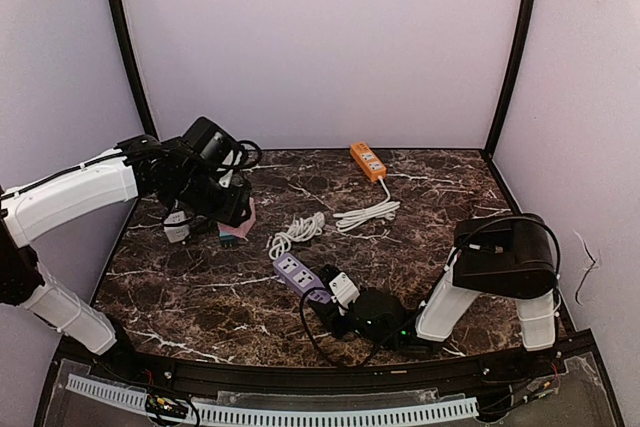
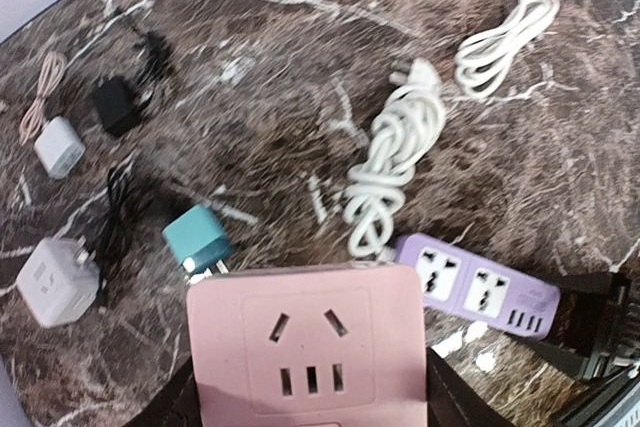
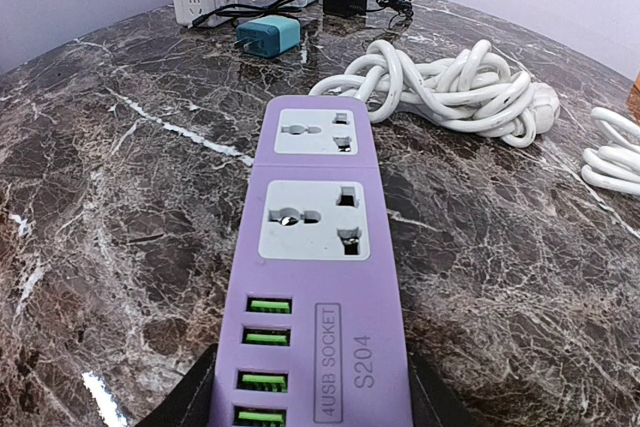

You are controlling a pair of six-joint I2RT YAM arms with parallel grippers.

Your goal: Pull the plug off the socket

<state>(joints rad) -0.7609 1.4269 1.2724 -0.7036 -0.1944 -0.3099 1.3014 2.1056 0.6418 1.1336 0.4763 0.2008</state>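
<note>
Left fingers [image 2: 178, 409] clamp pink socket [image 2: 305, 347] — right fingers [image 3: 185, 407] clamp strip [image 3: 320, 247] | plug [image 2: 198, 235]: likely light, rigid, slick — pinch flat sides

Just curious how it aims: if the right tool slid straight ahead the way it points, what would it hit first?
Gripping the purple power strip, the right tool would probably meet the coiled white cord first; the teal plug lies slightly left.

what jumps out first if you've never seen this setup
A pink socket fills the left wrist view, clamped in the left gripper, with a teal plug lying by its far corner. The right gripper clamps a purple strip, a white cord bundled just past it.
</note>
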